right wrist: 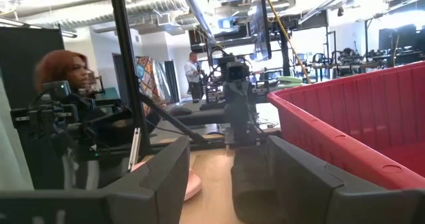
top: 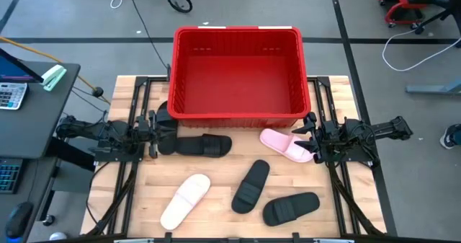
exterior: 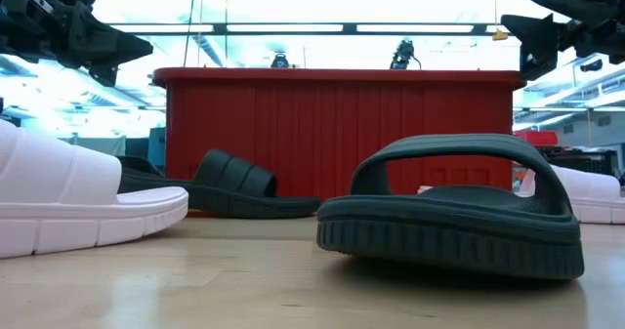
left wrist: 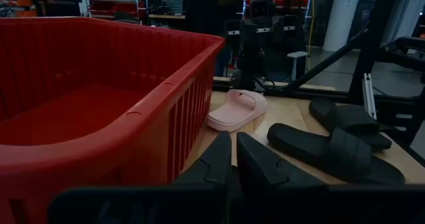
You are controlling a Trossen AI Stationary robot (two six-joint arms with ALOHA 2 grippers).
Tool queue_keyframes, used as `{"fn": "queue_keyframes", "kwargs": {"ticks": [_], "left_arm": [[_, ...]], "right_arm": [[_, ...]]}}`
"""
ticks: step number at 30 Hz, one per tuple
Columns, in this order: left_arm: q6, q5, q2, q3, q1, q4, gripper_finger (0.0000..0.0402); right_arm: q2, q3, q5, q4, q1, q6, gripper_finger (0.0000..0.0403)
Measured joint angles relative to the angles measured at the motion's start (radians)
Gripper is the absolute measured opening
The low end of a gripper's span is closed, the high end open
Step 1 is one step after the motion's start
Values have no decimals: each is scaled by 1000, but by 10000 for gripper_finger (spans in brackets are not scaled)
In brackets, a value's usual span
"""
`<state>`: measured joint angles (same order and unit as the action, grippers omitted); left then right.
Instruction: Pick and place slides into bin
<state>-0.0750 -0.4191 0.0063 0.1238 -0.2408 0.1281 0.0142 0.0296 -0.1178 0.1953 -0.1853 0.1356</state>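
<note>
- Bin [top: 238,73]: red ribbed crate standing at the table's [top: 216,214] far edge, with nothing visible inside it; the landmark for everything below.
- Slides, six in all, all outside the bin. A pink slide [top: 286,143] lies just in front of its right corner. One black slide [top: 204,145] lies just in front of its left part, and another [top: 163,111] is tucked against its left corner. A white slide [top: 185,200] and two more black slides [top: 251,185] [top: 290,208] lie farther out, well apart from the bin.
- Left gripper [top: 151,131]: beside the bin's front-left corner, raised off the table, fingers nearly closed on nothing.
- Right gripper [top: 310,133]: beside the bin's front-right corner, above the pink slide's end, fingers partly open and empty.
- Step in hand, as judged: the task's start, no slide yet grasped.
- Next move, as judged: a descent of the right gripper onto the pink slide, its fingers straddling the strap or side, then a lift clearing the bin's rim before release.
</note>
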Motion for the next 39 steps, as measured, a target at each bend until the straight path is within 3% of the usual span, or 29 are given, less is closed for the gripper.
{"fn": "queue_keyframes", "kwargs": {"ticks": [39], "left_arm": [[0, 0, 0, 0, 0, 0, 34]], "right_arm": [[0, 0, 0, 0, 0, 0, 206]]}}
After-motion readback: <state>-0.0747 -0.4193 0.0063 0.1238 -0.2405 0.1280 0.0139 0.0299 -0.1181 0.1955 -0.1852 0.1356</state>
